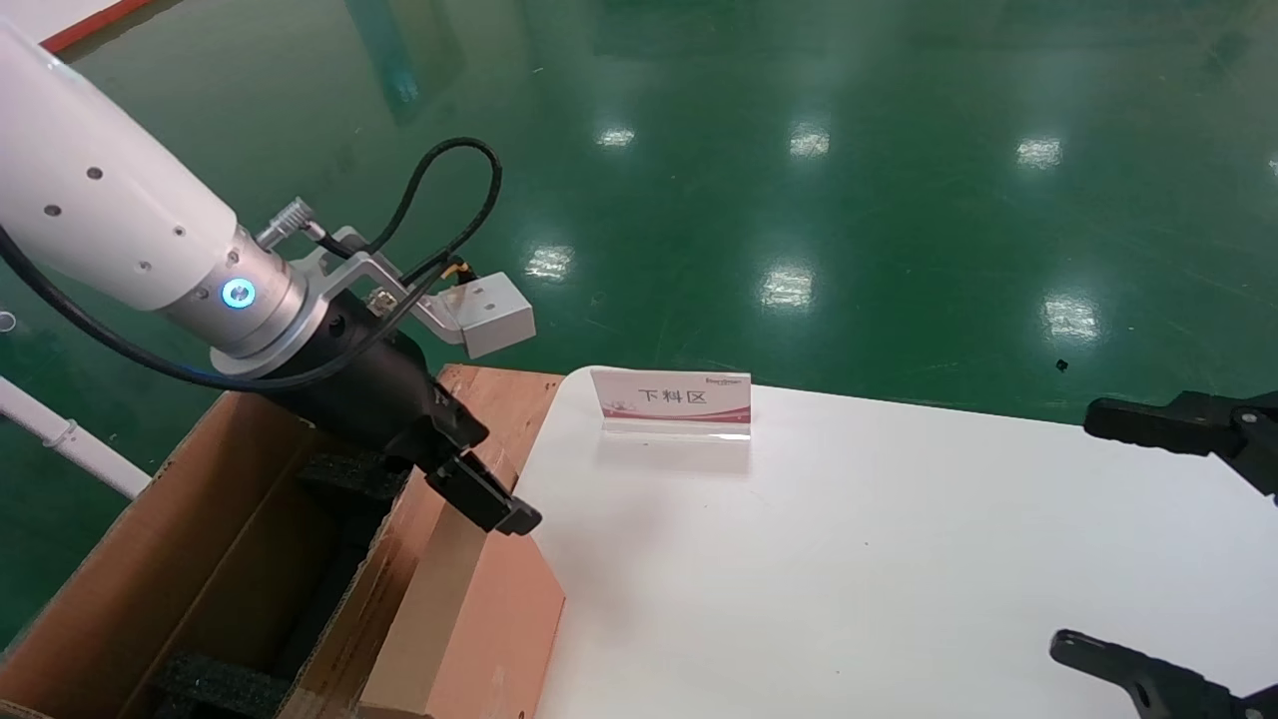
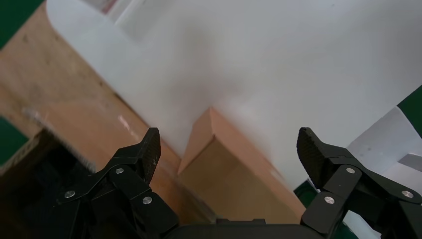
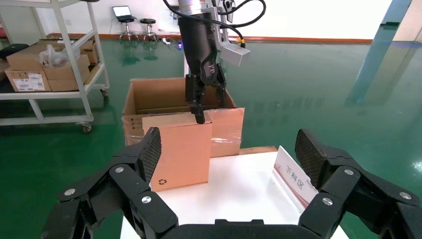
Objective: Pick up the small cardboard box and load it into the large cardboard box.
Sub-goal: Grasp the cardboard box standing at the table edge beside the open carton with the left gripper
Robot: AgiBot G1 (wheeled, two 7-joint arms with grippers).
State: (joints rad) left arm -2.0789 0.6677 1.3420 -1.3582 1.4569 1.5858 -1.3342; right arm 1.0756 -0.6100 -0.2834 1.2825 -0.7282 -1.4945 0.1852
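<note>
The small cardboard box (image 1: 479,619) stands on its long edge at the white table's left edge, leaning by the large cardboard box (image 1: 230,519). That carton sits left of the table, open, with black foam inside. My left gripper (image 1: 479,494) is open just above the small box's far top corner, neither finger touching it. In the left wrist view the small box (image 2: 234,174) lies between and beyond the spread fingers (image 2: 152,147), not gripped. From the right wrist view the small box (image 3: 179,154) shows its printed mark. My right gripper (image 1: 1076,529) is open and empty at the table's right.
A white and red sign (image 1: 674,397) stands at the table's (image 1: 849,559) far edge. A shelf cart with cartons (image 3: 50,74) stands on the green floor beyond the large box. A taped flap of the large carton (image 3: 226,129) hangs beside the small box.
</note>
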